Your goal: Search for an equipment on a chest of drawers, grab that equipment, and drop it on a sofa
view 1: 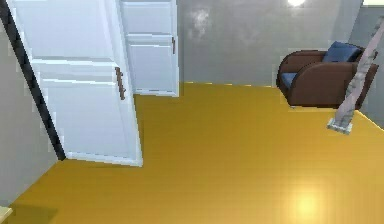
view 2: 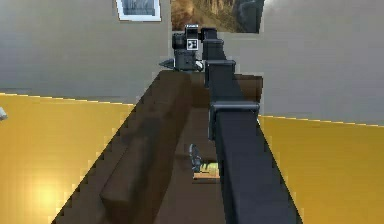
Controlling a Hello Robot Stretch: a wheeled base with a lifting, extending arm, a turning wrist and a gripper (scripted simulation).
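Sofa (view 2: 150,135) under the arm (view 2: 238,140); forward view has an armchair (view 1: 315,82).

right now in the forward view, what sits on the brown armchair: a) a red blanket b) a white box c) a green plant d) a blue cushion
d: a blue cushion leans at the back of the brown armchair.
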